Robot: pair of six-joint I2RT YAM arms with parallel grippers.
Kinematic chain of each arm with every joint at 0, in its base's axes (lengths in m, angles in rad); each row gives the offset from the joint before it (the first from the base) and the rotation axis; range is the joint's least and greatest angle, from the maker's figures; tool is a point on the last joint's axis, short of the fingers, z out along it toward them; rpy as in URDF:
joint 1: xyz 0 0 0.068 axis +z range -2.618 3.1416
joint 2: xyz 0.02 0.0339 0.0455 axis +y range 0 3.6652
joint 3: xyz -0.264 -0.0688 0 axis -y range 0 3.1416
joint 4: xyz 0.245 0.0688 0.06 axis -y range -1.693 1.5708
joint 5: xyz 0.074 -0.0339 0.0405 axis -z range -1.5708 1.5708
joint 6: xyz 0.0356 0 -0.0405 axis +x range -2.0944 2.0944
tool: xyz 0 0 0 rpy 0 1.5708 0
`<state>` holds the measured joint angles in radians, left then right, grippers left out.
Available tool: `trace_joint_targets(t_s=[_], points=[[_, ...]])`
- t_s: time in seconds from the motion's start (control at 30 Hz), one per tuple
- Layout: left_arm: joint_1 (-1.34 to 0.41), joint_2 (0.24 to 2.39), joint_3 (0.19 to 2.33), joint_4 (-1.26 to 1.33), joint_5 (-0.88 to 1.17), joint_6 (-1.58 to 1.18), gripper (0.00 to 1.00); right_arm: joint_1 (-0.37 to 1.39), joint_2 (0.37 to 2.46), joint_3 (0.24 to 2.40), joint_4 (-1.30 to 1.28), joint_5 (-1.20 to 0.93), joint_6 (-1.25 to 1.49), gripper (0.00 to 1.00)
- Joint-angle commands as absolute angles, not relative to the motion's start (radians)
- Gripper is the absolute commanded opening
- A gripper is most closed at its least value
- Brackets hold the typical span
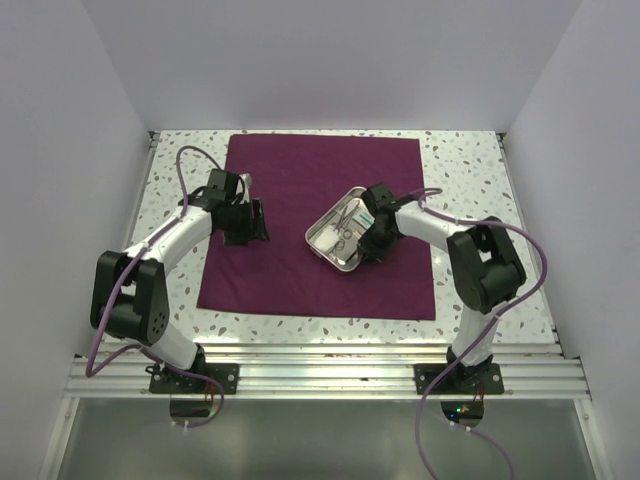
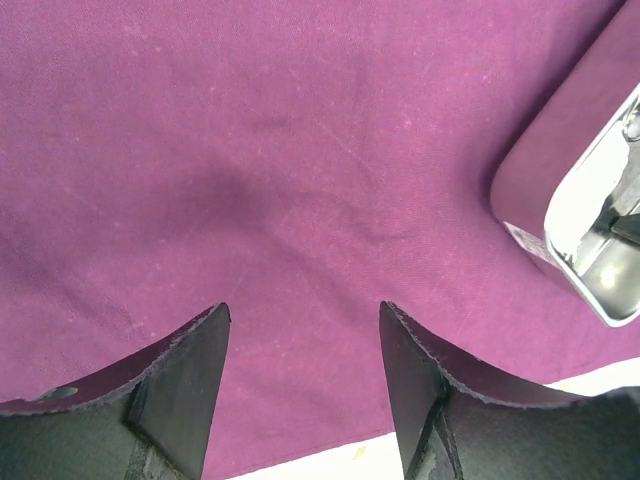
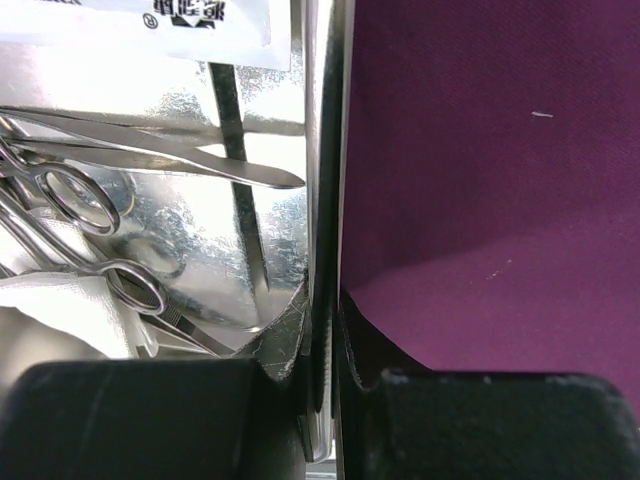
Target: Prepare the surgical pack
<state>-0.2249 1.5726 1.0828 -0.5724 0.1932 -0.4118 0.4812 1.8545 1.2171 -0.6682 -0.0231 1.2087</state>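
Right, top view first. The drape (image 1: 320,190) lies spread flat in the middle of the speckled table (image 1: 470,170). The steel tray (image 1: 322,246) sits on it right of centre, turned corner-on.
Left arm: elbow folded back low on the left, forearm reaching up and in across the drape's left edge. The left gripper (image 1: 250,222) is over the cloth, well apart from the tray.
Right arm: elbow kicked out to the right, forearm running left. The right gripper (image 1: 372,240) is at the tray's right-hand rim.

Left wrist view: both fingers (image 2: 180,390) are spread wide with nothing between them, only bare purple cloth behind the gap. The tips don't touch the cloth. A tray corner shows at the right edge of frame, with purple reflected in its outer wall. A sliver of table shows at the bottom.

Right wrist view: the fingers are pinched on the tray's side wall, one inside and one (image 3: 375,350) outside, with the wall running straight up the frame between them. Inside the tray are tweezers (image 3: 200,160), scissors (image 3: 85,200) with ring handles, and a white printed packet (image 3: 150,25) at the top. The drape lies flat to the right of the wall.
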Motion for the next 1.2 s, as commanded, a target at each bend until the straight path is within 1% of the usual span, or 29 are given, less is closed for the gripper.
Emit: trace_joint_targets(t_s=[0.0, 0.03, 0.07, 0.1, 0.13, 0.2, 0.23, 0.3, 0.33, 0.4, 0.43, 0.5, 0.57, 0.67, 0.7, 0.77, 0.83, 0.97, 1.0, 1.17], points=[[-0.225, 1.575, 1.094, -0.580, 0.187, -0.431, 0.66, 0.506, 1.856, 1.236, -0.618, -0.002, 1.250, 0.00], [-0.225, 1.575, 1.097, -0.580, 0.189, -0.430, 0.66, 0.508, 1.861, 1.239, -0.627, -0.005, 1.243, 0.00], [-0.225, 1.577, 1.095, -0.581, 0.189, -0.430, 0.66, 0.514, 1.867, 1.242, -0.644, -0.008, 1.230, 0.02], [-0.225, 1.578, 1.097, -0.581, 0.190, -0.426, 0.66, 0.518, 1.862, 1.244, -0.646, -0.009, 1.223, 0.08], [-0.225, 1.580, 1.098, -0.581, 0.193, -0.425, 0.66, 0.522, 1.859, 1.246, -0.647, -0.017, 1.210, 0.24], [-0.226, 1.585, 1.098, -0.581, 0.192, -0.422, 0.66, 0.526, 1.835, 1.268, -0.692, -0.015, 1.155, 0.40], [-0.225, 1.588, 1.097, -0.577, 0.195, -0.422, 0.67, 0.526, 1.818, 1.281, -0.716, -0.014, 1.129, 0.49], [-0.227, 1.604, 1.097, -0.577, 0.196, -0.428, 0.66, 0.520, 1.755, 1.334, -0.790, 0.035, 1.017, 0.58], [-0.227, 1.614, 1.095, -0.577, 0.196, -0.431, 0.66, 0.515, 1.737, 1.359, -0.816, 0.061, 0.970, 0.64], [-0.227, 1.626, 1.095, -0.578, 0.193, -0.431, 0.66, 0.489, 1.698, 1.440, -0.885, 0.101, 0.824, 0.69], [-0.229, 1.632, 1.098, -0.583, 0.193, -0.423, 0.66, 0.477, 1.692, 1.468, -0.902, 0.153, 0.771, 0.74], [-0.230, 1.641, 1.100, -0.591, 0.177, -0.410, 0.67, 0.437, 1.700, 1.550, -0.951, 0.236, 0.625, 0.80], [-0.232, 1.651, 1.100, -0.603, 0.157, -0.405, 0.67, 0.365, 1.721, 1.597, -0.930, 0.276, 0.499, 0.84], [-0.247, 1.672, 1.117, -0.649, 0.112, -0.417, 0.68, 0.267, 1.827, 1.666, -0.859, 0.198, 0.350, 0.86], [-0.253, 1.677, 1.123, -0.655, 0.100, -0.428, 0.69, 0.255, 1.880, 1.749, -0.861, 0.199, 0.315, 0.86], [-0.276, 1.695, 1.132, -0.660, 0.060, -0.440, 0.71, 0.245, 2.003, 1.833, -0.807, 0.184, 0.197, 0.86], [-0.290, 1.727, 1.143, -0.672, 0.038, -0.452, 0.71, 0.244, 2.098, 1.868, -0.756, 0.155, 0.125, 0.87], [-0.302, 1.747, 1.152, -0.657, 0.026, -0.500, 0.70, 0.235, 2.227, 1.956, -0.641, 0.052, 0.109, 0.88], [-0.304, 1.750, 1.155, -0.654, 0.017, -0.505, 0.68, 0.236, 2.250, 1.965, -0.631, 0.046, 0.110, 0.88], [-0.304, 1.807, 1.160, -0.646, 0.003, -0.509, 0.67, 0.236, 2.347, 1.971, -0.638, 0.069, 0.137, 0.89]])
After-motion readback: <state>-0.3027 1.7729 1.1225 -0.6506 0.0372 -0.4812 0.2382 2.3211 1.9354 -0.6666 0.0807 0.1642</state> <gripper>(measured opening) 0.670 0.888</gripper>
